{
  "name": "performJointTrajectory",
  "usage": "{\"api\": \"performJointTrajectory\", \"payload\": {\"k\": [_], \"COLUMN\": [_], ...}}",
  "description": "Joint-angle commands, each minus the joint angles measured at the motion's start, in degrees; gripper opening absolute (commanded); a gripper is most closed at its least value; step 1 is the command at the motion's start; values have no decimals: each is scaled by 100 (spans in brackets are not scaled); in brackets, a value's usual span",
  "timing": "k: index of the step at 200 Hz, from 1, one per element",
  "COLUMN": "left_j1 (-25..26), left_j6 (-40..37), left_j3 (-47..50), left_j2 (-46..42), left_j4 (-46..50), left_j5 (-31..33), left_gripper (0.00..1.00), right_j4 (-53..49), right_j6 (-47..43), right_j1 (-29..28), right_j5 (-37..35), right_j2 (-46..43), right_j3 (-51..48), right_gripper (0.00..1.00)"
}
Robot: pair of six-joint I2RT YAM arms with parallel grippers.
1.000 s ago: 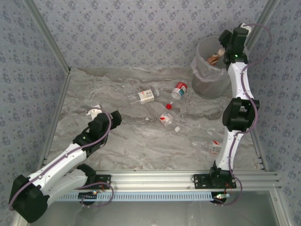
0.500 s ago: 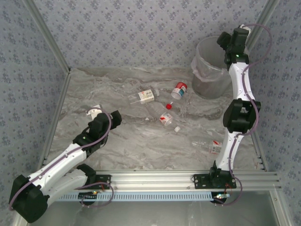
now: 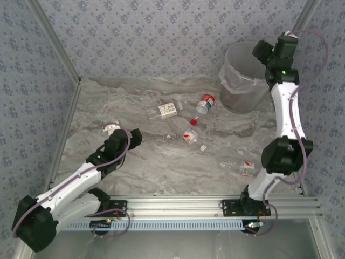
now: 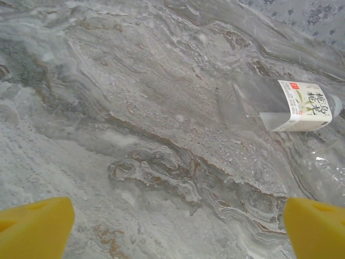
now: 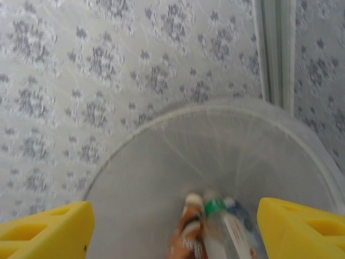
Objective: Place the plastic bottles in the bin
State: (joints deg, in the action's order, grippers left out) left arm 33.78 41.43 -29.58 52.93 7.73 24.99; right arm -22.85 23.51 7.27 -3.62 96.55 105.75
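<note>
Seen from the top camera, the bin (image 3: 237, 97), a round translucent greyish wastebasket with a clear liner folded over its rim, is standing at the desk's far right corner, close against the wall. Four plastic bottles are lying on the desk (image 3: 135, 162). A white-labelled bottle (image 3: 163, 110) and a red-labelled bottle (image 3: 205, 103) with a red cap are resting left of the bin. A white-capped clear bottle (image 3: 187, 133) is lying nearer the middle, and a fourth bottle (image 3: 239, 167), clear, is lying beside the right arm's base. The right arm (image 3: 284, 108) is reaching up over the bin's rim. The left arm (image 3: 81, 172) is stretching low across the left half, with bare grey marbled surface all around it. Aluminium rails are framing the desk's edges, and blue-grey floral walls are closing it in.

In the left wrist view, the left jaws are standing wide open, their yellow fingers (image 4: 32, 226) at the bottom corners with nothing between them. The white-labelled bottle (image 4: 294, 105) is lying on its side at the upper right, well ahead, with a second clear bottle (image 4: 323, 167) just below it.

In the right wrist view, slightly blurred, the right jaws are hanging open and empty, yellow fingers (image 5: 43, 229) spread wide above the bin (image 5: 145, 183). At its bottom a brown bottle (image 5: 186, 234) and a green-capped bottle (image 5: 218, 216) are lying side by side.
</note>
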Motion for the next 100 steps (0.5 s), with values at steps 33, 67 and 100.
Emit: {"api": "performJointTrajectory", "payload": {"k": [33,67,100], "left_j1": [-60,-59,-56], "left_j6": [-136,-223,91], "left_j3": [-199,-245,-351], "left_j2": [83,86,144], "left_j4": [-307,-281,-34], "left_j5": [-705,-870,-1009], "left_gripper": [99,99,99], "right_j4": [-1425,-2470,-3414], "right_j6": [585,1096,2144], "right_j1": [21,43,129], "right_j5": [304,390,1155], "right_j2": [-1881,-2573,-2750], "right_j3": [-1992,-2609,-3338], "right_gripper": [100,100,100]}}
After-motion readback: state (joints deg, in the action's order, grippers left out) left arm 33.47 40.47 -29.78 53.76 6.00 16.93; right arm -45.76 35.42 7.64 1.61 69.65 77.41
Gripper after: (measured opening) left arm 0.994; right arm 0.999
